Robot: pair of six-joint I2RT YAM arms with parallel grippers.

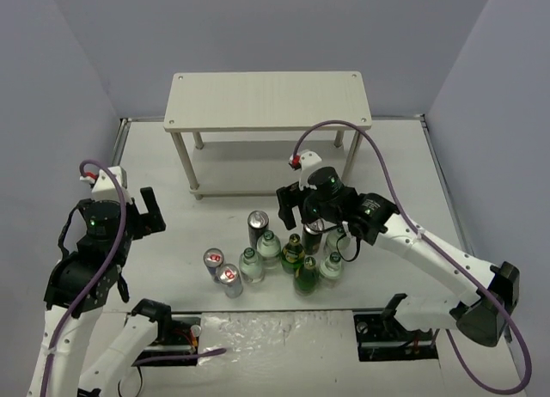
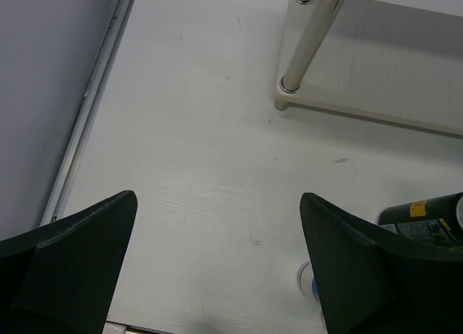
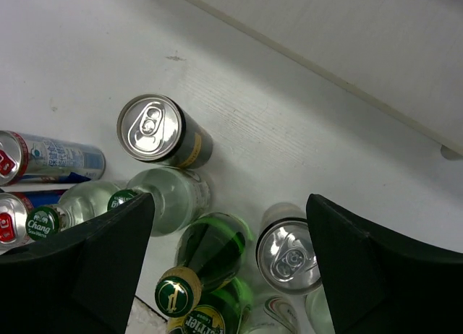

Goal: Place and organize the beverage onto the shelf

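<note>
The drinks stand clustered on the table in front of the shelf: two black cans, two silver-blue-red cans, clear green-capped bottles and two dark-green bottles. My right gripper is open and empty above the cluster. In the right wrist view its jaws straddle a dark-green bottle and the second black can, above them. My left gripper is open and empty, left of the drinks. In the left wrist view it hangs over bare table.
The shelf's top and lower board hold nothing that I can see. A white shelf leg stands ahead of my left gripper, and a black can shows at its right. Grey walls enclose the table.
</note>
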